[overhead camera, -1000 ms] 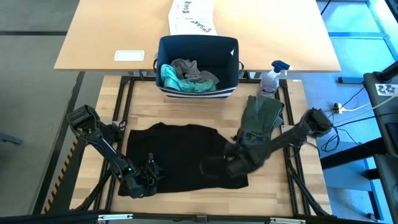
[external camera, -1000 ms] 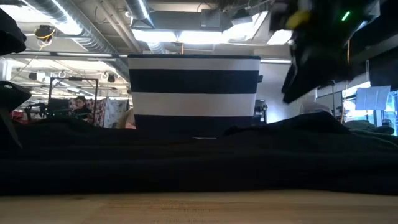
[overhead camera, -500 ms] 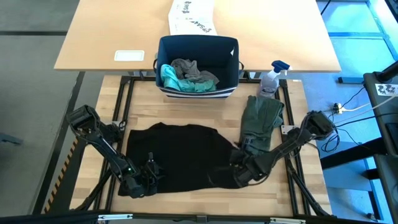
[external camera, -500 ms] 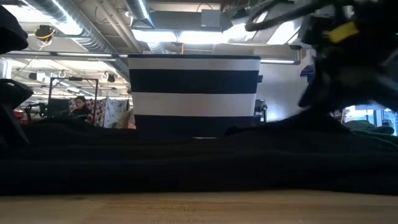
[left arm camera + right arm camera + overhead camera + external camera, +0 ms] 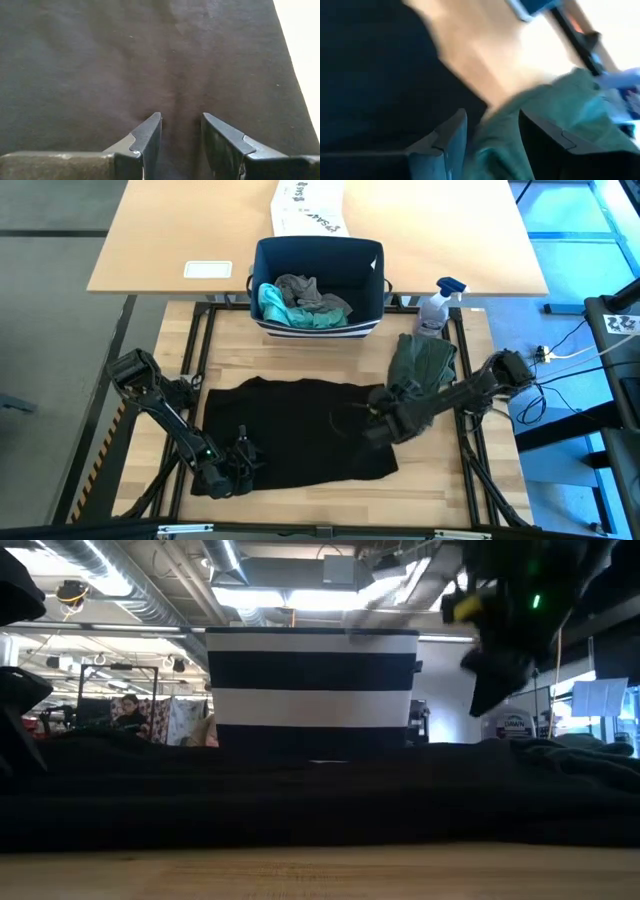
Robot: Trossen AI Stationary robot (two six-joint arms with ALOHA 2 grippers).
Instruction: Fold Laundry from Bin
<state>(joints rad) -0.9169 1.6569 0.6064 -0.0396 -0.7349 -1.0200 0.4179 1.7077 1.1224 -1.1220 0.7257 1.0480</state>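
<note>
Two garments lie out on the wooden table [image 5: 300, 330] while two more, a teal piece [image 5: 275, 305] and a grey piece [image 5: 305, 288], sit bunched in the navy bin [image 5: 318, 285] at the far edge. The large black T-shirt [image 5: 290, 430] is spread flat across the middle, and the olive-green piece [image 5: 422, 365] lies just beside its right edge, near a spray bottle [image 5: 440, 302]. The left gripper [image 5: 181, 131] rests low on the shirt's near left corner, its fingers parted with bare black cloth showing between them and nothing pinched. The right gripper [image 5: 492, 132] hangs over the shirt's right edge where the black cloth meets the green one; its fingers stand apart too, and nothing is visibly clamped (the wrist view is smeared, so contact with the cloth cannot be told). The shirt looks light, limp and thin; it would likely sag and crease wherever it is lifted, so a hold at a corner or along a hem seems wiser than a pinch mid-panel, with care not to catch the green piece as well.
</note>
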